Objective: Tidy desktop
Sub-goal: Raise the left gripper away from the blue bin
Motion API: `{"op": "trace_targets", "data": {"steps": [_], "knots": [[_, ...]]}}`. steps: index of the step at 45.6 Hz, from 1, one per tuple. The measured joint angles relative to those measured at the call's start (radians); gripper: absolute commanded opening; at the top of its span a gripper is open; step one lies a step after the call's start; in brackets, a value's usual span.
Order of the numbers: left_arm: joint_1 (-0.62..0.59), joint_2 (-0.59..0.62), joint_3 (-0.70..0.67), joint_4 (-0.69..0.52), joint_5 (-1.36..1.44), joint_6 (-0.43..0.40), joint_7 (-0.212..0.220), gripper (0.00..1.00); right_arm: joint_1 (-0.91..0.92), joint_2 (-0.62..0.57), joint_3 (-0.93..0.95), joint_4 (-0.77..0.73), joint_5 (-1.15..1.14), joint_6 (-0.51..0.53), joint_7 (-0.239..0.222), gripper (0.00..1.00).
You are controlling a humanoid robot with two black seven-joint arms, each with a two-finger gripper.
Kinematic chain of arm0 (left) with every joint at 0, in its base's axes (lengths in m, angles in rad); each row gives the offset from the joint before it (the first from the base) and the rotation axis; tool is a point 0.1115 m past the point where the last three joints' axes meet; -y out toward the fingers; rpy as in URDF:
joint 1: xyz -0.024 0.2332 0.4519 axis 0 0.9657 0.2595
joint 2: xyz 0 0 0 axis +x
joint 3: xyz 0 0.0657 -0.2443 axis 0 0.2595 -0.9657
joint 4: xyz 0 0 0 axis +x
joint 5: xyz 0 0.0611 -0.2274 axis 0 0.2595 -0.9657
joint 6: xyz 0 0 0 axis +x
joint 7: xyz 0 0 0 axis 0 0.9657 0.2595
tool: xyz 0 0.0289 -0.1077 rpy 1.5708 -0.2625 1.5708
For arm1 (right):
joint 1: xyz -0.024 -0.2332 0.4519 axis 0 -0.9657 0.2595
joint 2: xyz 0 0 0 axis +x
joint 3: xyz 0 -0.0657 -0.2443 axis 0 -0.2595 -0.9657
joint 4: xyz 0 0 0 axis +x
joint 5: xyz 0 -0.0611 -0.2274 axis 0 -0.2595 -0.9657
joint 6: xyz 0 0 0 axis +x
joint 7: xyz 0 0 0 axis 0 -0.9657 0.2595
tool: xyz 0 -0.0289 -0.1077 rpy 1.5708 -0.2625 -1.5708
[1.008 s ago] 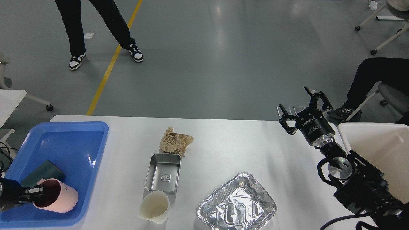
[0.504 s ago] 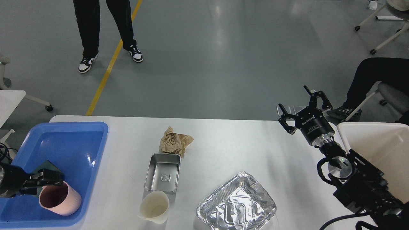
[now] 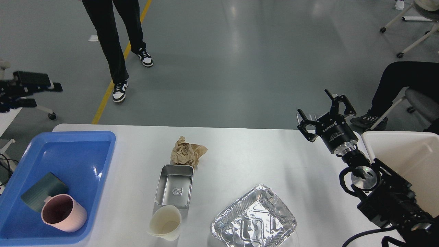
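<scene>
L gripper [image 3: 32,87] raised at far left w/ fingers spread, holding nothing; desktop [image 3: 247,161] lies below and to its right. R gripper [image 3: 324,111] fingers [image 3: 303,116] also spread, empty, over the desktop's far right edge; crumpled paper [image 3: 188,153] well left of them

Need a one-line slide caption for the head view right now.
Pink cup and green cup lie in blue tray; both grippers empty above the desktop.
</scene>
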Motion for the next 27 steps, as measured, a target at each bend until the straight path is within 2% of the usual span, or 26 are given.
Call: {"op": "trace_targets", "data": {"steps": [3, 9, 17, 27], "knots": [[-0.066, 0.030, 0.000, -0.007, -0.026, 0.000, 0.021, 0.96, 0.000, 0.000, 0.000, 0.000, -0.001, 0.000, 0.000, 1.00], [-0.163, 0.079, 0.006, -0.018, -0.063, 0.000, 0.030, 0.96, 0.001, 0.002, 0.000, 0.000, -0.002, 0.000, 0.000, 1.00], [-0.205, 0.140, 0.008, -0.022, -0.120, 0.000, 0.032, 0.96, 0.003, 0.011, 0.000, 0.000, -0.003, -0.001, 0.001, 1.00], [-0.244, 0.153, 0.015, -0.023, -0.149, 0.000, 0.036, 0.96, 0.005, 0.013, 0.000, 0.005, -0.022, -0.013, 0.001, 1.00]]}}
